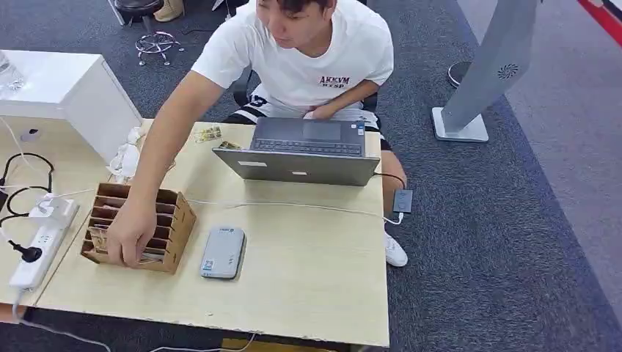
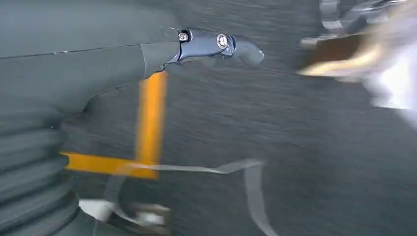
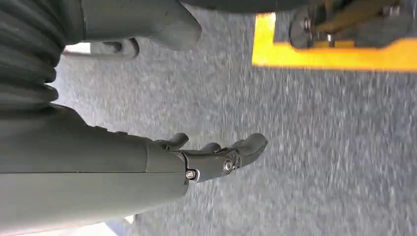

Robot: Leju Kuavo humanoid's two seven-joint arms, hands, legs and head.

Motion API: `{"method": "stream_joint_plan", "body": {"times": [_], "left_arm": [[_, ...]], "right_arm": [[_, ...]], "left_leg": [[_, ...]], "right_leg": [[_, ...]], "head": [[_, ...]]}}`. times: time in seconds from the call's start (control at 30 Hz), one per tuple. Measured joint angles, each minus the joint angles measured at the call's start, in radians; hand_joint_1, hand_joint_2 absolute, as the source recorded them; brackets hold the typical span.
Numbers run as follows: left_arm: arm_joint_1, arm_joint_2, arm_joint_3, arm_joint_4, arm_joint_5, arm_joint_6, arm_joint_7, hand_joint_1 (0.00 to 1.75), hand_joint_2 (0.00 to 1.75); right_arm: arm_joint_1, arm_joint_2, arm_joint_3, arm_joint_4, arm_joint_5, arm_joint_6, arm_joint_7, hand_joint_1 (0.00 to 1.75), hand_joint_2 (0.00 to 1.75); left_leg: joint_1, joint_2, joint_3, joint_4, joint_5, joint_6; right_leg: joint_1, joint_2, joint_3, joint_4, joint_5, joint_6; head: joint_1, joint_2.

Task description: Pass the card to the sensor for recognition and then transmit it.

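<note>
A brown cardboard card rack [image 1: 170,227] stands on the left part of the wooden table [image 1: 308,286], with cards [image 1: 97,239] in its front slot. A seated person's hand [image 1: 130,233] reaches into that rack. Just right of the rack lies the flat grey sensor [image 1: 222,251]. My left hand [image 2: 206,45] hangs over grey carpet, blurred, its fingers stretched out and holding nothing. My right hand [image 3: 214,158] also hangs above carpet with its fingers extended and nothing in them.
An open grey laptop [image 1: 304,154] sits at the table's far edge before the person. A white power strip [image 1: 40,246] with black cables lies at the left, behind it a white box [image 1: 70,92]. A grey stand [image 1: 484,73] rises at the back right.
</note>
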Motion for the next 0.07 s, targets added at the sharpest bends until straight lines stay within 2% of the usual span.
{"method": "stream_joint_plan", "body": {"times": [0.07], "left_arm": [[-0.002, 0.010, -0.050, 0.055, -0.023, 0.002, 0.012, 0.00, 1.75]], "right_arm": [[0.000, -0.008, 0.016, -0.003, -0.027, 0.021, 0.006, 0.00, 1.75]], "left_leg": [[0.000, 0.000, 0.000, 0.000, 0.000, 0.000]], "right_leg": [[0.000, 0.000, 0.001, 0.000, 0.000, 0.000]], "head": [[0.000, 0.000]]}}
